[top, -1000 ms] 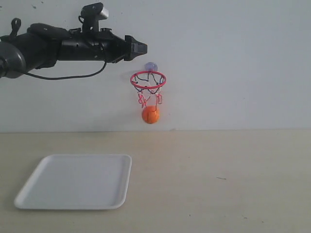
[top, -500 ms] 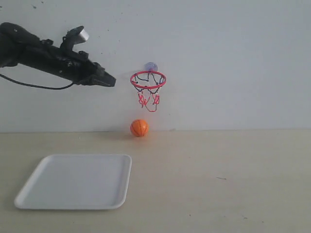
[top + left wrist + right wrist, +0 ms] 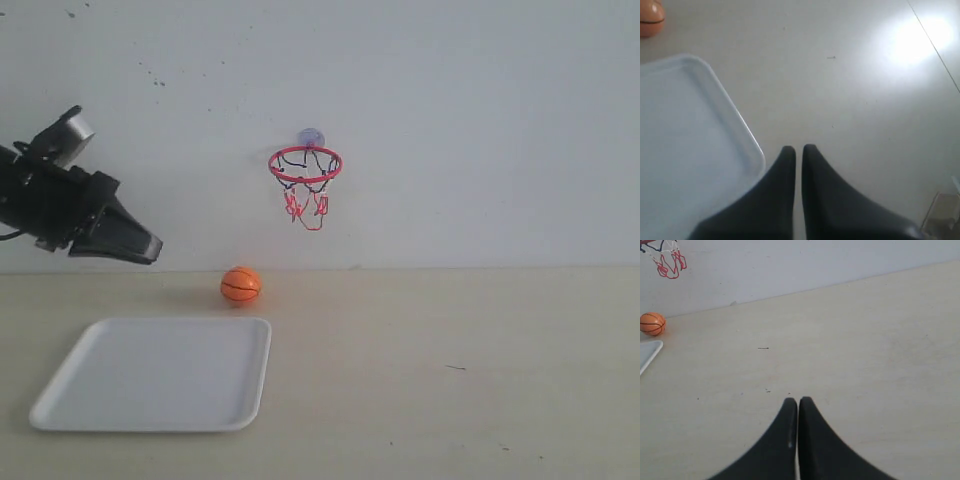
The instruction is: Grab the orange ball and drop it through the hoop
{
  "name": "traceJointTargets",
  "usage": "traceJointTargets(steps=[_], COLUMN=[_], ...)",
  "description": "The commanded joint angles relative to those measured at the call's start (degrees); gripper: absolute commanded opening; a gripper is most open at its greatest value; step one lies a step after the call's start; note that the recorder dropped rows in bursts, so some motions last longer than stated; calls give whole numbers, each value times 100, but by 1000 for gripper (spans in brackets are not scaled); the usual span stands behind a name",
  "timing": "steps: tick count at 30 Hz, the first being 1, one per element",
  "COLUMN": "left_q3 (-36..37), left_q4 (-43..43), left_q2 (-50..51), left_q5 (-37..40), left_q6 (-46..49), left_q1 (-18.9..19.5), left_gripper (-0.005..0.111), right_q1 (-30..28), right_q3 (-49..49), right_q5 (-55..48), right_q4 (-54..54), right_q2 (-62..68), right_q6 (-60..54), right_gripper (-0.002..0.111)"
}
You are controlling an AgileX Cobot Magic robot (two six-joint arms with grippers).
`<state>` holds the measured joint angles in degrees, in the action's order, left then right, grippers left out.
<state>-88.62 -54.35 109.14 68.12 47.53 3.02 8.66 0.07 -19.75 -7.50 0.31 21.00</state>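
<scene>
The orange ball (image 3: 241,285) lies on the table by the wall, below and left of the hoop (image 3: 305,166), whose red ring and net hang from a suction cup on the wall. The ball (image 3: 650,19) also shows in the left wrist view and the ball (image 3: 652,323) in the right wrist view, where part of the hoop's net (image 3: 667,260) hangs. My left gripper (image 3: 150,247) hovers at the far left above the tray, shut and empty. In its wrist view the left gripper (image 3: 796,149) has its jaws nearly together. My right gripper (image 3: 798,401) is shut over bare table.
A white tray (image 3: 156,373) lies on the table at the front left; its rim (image 3: 747,137) passes just beside the left fingertips in the wrist view. The wall stands directly behind the hoop and the ball.
The ball fell out of the net to the table and rolled left along the wall. My left arm pulled back from beside the hoop, down and to the left.
</scene>
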Motion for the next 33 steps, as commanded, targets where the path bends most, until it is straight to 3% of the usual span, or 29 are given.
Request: traceJointTargets(steps=[1,5,8,12,20,29,33], left_q3=[1815,4065,5119,5829,6154,6154,6154], left_q4=[-435,-2447,-2730,-2730,-2730,-2769,-2786], left_q2=[-1342,-3057,-4103,-4990,-6006,-6338,-7341], left_q5=[-529,-621,-492,-188,-154,184,-487], left_q6=[209,1291,1368,1386,1386,1035,1083], left_q1=[105,105,105,105,105,91,91], left_gripper=[4,4,4,4,4,4,4], right_q1=[-15,-15,-15,-15,-15,-15,-15], right_q3=[-7,-7,-7,-7,-7,-7,-7], right_q5=[57,57,57,57,57,57,57], right_q4=[-47,-47,-47,-47,-47,-47,-47], right_q2=[-31,-31,-31,-31,-31,-31,-31], right_q6=[-45,-45,-45,-45,-45,-45,-45], right_gripper=[0,0,0,0,0,0,0])
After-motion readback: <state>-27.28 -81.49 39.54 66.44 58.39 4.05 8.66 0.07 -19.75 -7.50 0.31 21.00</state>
